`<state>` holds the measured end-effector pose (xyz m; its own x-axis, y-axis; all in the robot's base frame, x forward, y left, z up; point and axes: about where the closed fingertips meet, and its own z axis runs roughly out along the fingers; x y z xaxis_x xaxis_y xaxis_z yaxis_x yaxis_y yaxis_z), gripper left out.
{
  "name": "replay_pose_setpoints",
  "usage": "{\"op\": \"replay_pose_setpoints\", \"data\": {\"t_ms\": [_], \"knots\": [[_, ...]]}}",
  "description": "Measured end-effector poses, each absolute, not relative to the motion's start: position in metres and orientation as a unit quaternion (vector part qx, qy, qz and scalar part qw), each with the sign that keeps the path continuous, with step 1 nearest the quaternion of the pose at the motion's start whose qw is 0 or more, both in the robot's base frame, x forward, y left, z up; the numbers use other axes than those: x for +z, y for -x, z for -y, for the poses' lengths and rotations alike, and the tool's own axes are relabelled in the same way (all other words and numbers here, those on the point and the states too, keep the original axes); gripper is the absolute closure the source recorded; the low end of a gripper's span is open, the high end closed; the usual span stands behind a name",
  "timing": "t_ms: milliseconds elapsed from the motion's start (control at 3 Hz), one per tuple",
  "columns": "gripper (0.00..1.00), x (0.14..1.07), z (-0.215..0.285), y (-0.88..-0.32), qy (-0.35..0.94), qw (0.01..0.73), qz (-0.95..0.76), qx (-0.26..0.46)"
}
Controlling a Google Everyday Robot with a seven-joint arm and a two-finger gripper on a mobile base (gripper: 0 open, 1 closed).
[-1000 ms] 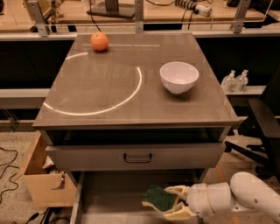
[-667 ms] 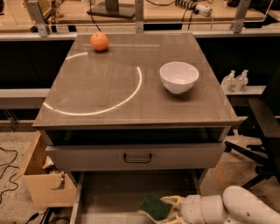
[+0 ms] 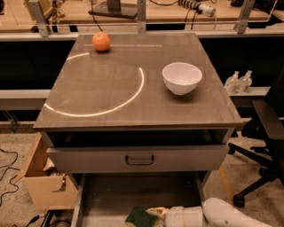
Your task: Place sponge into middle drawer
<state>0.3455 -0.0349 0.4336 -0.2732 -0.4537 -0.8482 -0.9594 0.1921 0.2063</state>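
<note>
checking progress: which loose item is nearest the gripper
The green-topped sponge, right against the gripper low over the pulled-out middle drawer; the orange fruit and white bowl sit up on the tabletop.

Cabinet top (image 3: 102,84): orange fruit (image 3: 101,41), white bowl (image 3: 182,77) | pincer (image 3: 156,215): apparently inside middle drawer (image 3: 133,195)

lab: workbenches (image 3: 133,15), cables (image 3: 195,5), office chair (image 3: 266,124)

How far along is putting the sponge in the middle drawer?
Done: the wide grey metal middle drawer stands pulled open. In hand: the green-topped yellow sponge is at the tip of the white gripper, low over the drawer floor. Left: release, which I cannot confirm, then backing out.
</note>
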Motion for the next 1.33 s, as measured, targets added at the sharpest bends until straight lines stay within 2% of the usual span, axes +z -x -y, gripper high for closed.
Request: {"op": "replay_pose_setpoints", "data": {"t_ms": [333, 667, 1333], "knots": [[1.00, 0.4165, 0.0023, -0.3482, 0.516, 0.319, -0.690, 0.396], [0.81, 0.4174, 0.0021, -0.3473, 0.516, 0.319, -0.689, 0.397], [0.35, 0.4170, -0.0004, -0.3456, 0.517, 0.318, -0.687, 0.399]]}}
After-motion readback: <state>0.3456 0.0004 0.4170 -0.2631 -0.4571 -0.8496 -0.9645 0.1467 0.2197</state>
